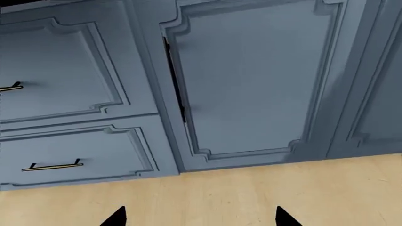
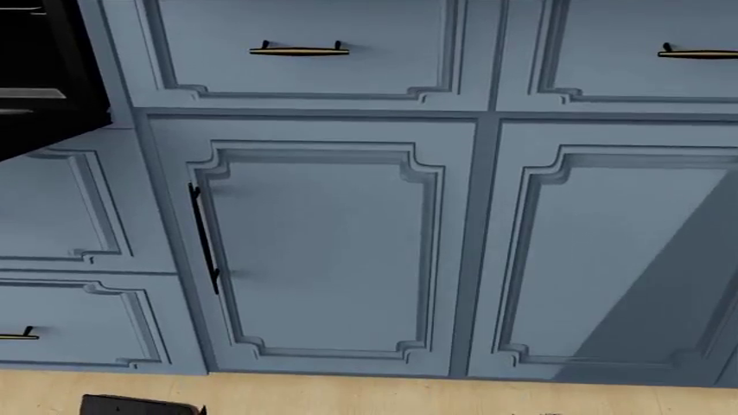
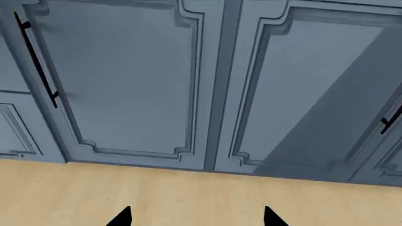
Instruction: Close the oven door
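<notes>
Home kitchen, low down by the base units.

Blue panelled cabinet doors (image 2: 317, 255) side by side, drawers (image 2: 300, 52) above with slim brass handles (image 2: 299, 50), a long black pull (image 2: 203, 238) on one door. Glossy black oven door (image 2: 47, 95) at the upper left of the head view, hanging open in front of the blue fronts. Pale wooden floor (image 3: 201, 197) along the foot of the units. Everything rendered smooth and clean, as in a simulator.

Even soft light, sharp renders; diagonal shadow across cabinet door (image 2: 645, 285).
</notes>
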{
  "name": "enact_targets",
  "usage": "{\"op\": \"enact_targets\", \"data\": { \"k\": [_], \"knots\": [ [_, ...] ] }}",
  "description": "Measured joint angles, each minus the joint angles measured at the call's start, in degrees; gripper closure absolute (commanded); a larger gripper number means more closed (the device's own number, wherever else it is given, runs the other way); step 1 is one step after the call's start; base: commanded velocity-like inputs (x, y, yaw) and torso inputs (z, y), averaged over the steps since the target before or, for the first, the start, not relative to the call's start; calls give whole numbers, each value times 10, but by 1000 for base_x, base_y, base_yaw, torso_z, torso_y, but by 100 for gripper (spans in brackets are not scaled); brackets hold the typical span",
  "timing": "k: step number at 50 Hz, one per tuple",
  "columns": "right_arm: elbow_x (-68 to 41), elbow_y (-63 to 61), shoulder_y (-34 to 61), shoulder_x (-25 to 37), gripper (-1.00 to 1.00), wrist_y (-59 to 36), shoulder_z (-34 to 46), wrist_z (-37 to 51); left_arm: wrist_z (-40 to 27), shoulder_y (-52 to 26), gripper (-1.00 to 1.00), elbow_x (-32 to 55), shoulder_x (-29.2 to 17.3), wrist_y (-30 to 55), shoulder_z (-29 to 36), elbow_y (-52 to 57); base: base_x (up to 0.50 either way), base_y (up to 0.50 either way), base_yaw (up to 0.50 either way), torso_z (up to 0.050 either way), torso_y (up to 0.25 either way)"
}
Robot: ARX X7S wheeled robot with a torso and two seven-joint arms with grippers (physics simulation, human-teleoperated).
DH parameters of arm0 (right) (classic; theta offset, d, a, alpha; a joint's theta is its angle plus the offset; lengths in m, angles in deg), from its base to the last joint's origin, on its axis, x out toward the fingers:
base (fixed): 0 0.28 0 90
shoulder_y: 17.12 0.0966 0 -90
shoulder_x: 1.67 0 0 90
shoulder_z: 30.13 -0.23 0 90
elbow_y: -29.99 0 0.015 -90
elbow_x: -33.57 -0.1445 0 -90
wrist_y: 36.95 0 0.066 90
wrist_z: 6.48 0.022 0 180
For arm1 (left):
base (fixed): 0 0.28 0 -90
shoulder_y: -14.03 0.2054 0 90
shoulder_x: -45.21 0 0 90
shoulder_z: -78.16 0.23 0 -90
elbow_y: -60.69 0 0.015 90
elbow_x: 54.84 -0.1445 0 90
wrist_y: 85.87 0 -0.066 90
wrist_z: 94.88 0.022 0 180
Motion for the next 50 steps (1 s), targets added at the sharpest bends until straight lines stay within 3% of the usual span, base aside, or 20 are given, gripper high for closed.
{"op": "enact_targets", "data": {
  "k": [19, 38, 50],
  "knots": [
    [-50, 167, 86, -24, -100, -43, -13, -62, 28, -93, -100, 33, 29, 70, -4, -170, 0, 0, 0, 0, 0],
    [-54, 198, 98, -27, -100, -26, -9, -70, 30, -114, -100, 43, 33, 85, -1, -201, 0, 0, 0, 0, 0],
    [-48, 202, 98, -26, -100, -15, -2, -67, 33, -118, -100, 45, 34, 77, 4, -211, -2, 438, 0, 0, 0]
  ]
}}
